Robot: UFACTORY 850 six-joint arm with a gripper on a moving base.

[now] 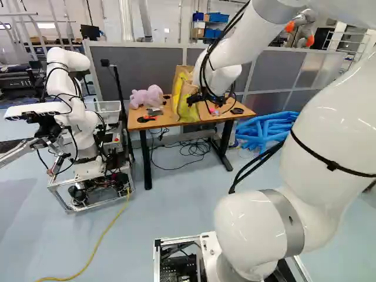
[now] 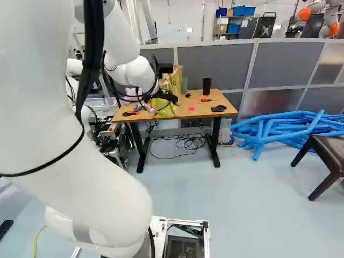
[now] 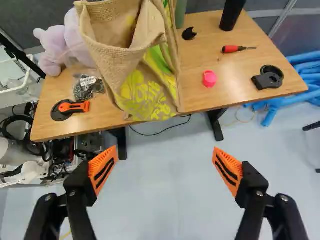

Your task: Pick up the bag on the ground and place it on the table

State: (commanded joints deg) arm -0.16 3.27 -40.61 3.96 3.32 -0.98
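Note:
In the right base view my gripper [image 2: 167,97] is by the front of a tan and yellow-green bag [image 2: 173,81]. The wrist view shows the gripper [image 3: 165,159] open wide, its orange pads far apart with only floor visible between them. Ahead of the fingers, the bag [image 3: 150,87] stands upright on the wooden table [image 3: 230,95], its top edge folded over and its lower part reaching the table's near edge. Neither finger touches it. In the left base view the bag [image 1: 182,88] is partly behind the wrist.
A purple plush toy [image 1: 147,97], orange-handled tool [image 3: 74,107], pink disc [image 3: 209,78], screwdriver [image 3: 232,49] and black cup [image 3: 232,12] share the table. Another robot [image 1: 70,111] stands left of it. Blue tubes [image 2: 285,129] lie to its right, near a dark stool [image 2: 330,153].

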